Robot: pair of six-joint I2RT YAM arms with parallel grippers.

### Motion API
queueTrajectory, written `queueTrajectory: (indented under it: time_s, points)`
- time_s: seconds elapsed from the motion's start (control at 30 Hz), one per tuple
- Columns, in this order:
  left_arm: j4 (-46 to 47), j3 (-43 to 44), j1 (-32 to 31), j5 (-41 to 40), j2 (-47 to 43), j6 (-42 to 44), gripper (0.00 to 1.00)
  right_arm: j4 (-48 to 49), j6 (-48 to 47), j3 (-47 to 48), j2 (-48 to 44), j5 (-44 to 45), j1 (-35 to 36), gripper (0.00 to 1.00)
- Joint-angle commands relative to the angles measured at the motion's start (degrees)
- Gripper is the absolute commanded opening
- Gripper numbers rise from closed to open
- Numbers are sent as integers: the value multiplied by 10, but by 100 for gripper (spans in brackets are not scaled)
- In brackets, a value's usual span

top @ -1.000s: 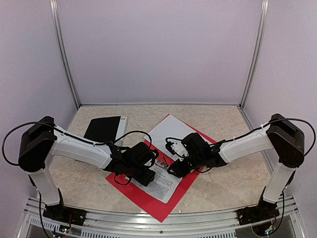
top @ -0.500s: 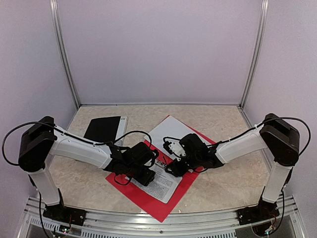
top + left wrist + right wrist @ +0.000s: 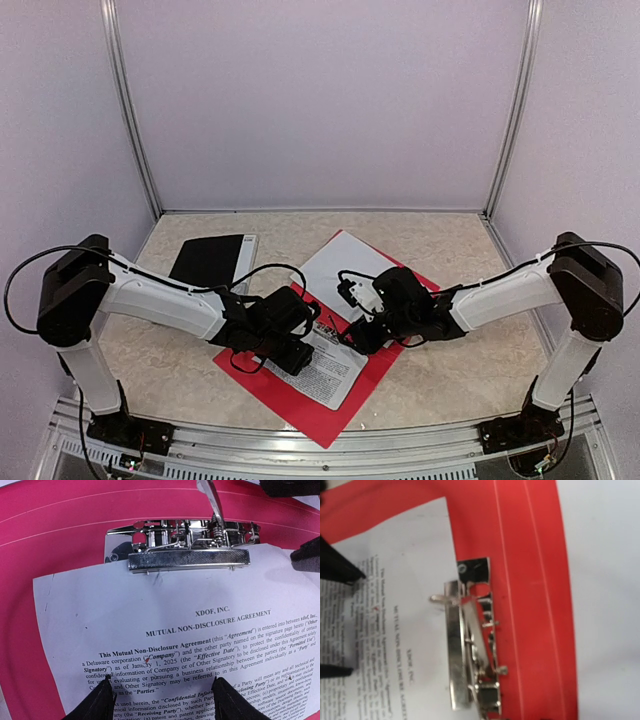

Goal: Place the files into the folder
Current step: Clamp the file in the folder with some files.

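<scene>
Bright red folder (image 3: 300,395), plain but for two thin pale lines running along it near the clip (image 3: 187,550). That clip is shiny silver, its bar finely cross-hatched. Below it, the printed sheet (image 3: 190,645): white, dense black text, bold headings. Behind, a second sheet (image 3: 345,262), blank white. Off to the side, a pad (image 3: 208,260), black with a white edge, possibly a cover, hard to say from here. Table (image 3: 450,370) beige and marbled. Left arm (image 3: 160,295) and right arm (image 3: 500,295): white shells, black joints, black cables.
</scene>
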Motion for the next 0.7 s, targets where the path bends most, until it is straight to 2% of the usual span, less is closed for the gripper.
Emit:
queueTrajectory:
  time_s: [0.0,0.4,0.67]
  points:
    - [-15,1,-1,6,-3,-6,65,-13,5,-23,-24,26,14,48]
    - [-15,4,-2,7,-1,-6,65,-10,11,-27,-26,23,55,23]
    - [-14,3,-1,7,-3,-8,65,-5,24,-44,-10,29,63,17]
